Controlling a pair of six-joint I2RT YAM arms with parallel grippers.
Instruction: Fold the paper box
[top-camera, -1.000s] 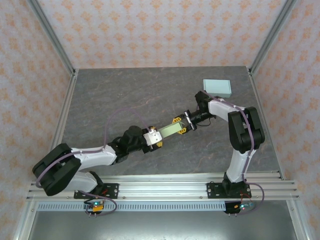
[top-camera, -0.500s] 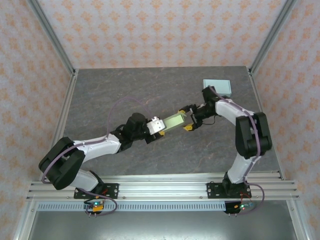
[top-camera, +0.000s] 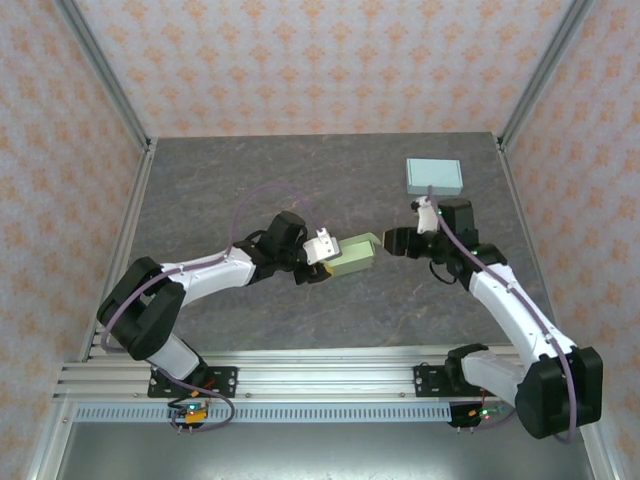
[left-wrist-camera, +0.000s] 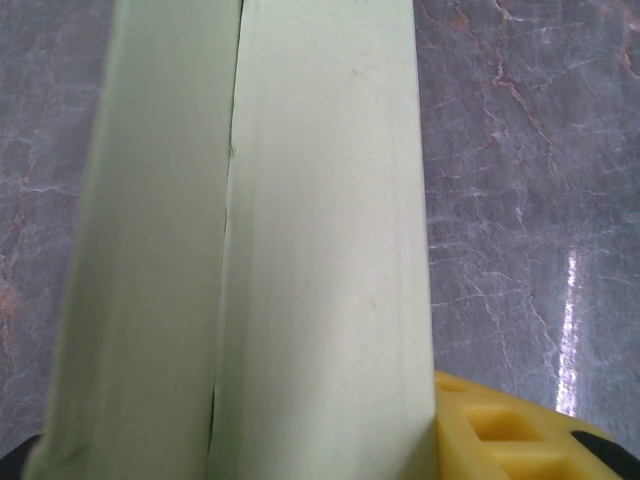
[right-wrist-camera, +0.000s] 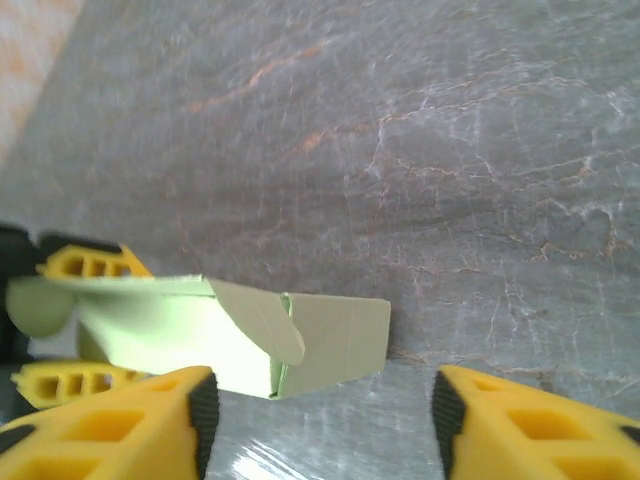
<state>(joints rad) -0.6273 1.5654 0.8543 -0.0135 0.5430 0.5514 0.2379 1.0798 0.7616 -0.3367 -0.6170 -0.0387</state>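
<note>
The paper box (top-camera: 352, 256) is pale green and hangs above the table, with my left gripper (top-camera: 333, 252) shut on its near end. In the left wrist view the paper box (left-wrist-camera: 300, 240) shows two long panels with a seam between them, held in the left gripper (left-wrist-camera: 260, 455); one yellow finger (left-wrist-camera: 510, 435) presses its right side. My right gripper (top-camera: 390, 241) stands open just right of the box, apart from it. The right wrist view has the right gripper (right-wrist-camera: 320, 425) facing the box's end (right-wrist-camera: 335, 340), where a rounded flap (right-wrist-camera: 262, 318) sticks out loose.
A light blue closed box (top-camera: 433, 177) lies at the back right of the grey marble tabletop (top-camera: 250, 180). Metal frame posts (top-camera: 128, 215) run along both sides. The left gripper's yellow fingers (right-wrist-camera: 90, 265) show behind the green box in the right wrist view.
My right gripper has let go of the box's far end and drawn back to the right, its arm swinging outward. The left gripper has carried the box rightward and turned it.
</note>
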